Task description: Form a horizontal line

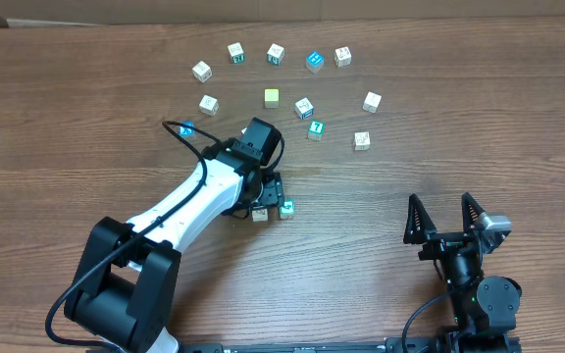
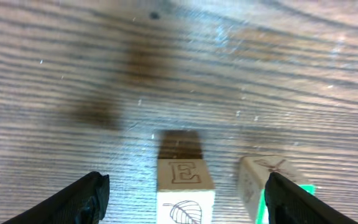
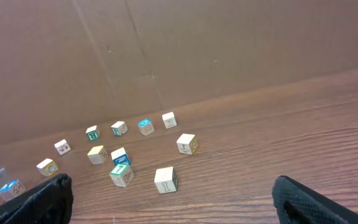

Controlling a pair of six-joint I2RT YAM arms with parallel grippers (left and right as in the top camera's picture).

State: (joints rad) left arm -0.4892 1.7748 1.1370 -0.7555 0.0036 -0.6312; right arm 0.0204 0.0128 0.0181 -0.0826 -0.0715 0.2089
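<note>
My left gripper [image 1: 271, 200] reaches down at the table's middle and stands open. In the left wrist view a white cube marked E with a leaf [image 2: 185, 186] sits between the fingers [image 2: 82, 200], with a gap on each side. A green-faced cube [image 2: 263, 183] stands right beside it, against the right finger. From overhead these two, the white cube [image 1: 260, 213] and the teal-green cube [image 1: 286, 208], make a short horizontal line. A teal cube marked 7 [image 1: 315, 128] lies apart, farther back. My right gripper [image 1: 439, 202] is open and empty at the front right.
Several loose letter cubes lie in an arc at the back, among them a pale-yellow cube [image 1: 272, 97], a blue cube [image 1: 314, 61] and a white cube [image 1: 361, 140]. A black cable [image 1: 189, 137] loops by the left arm. A cardboard wall [image 3: 179, 50] stands behind.
</note>
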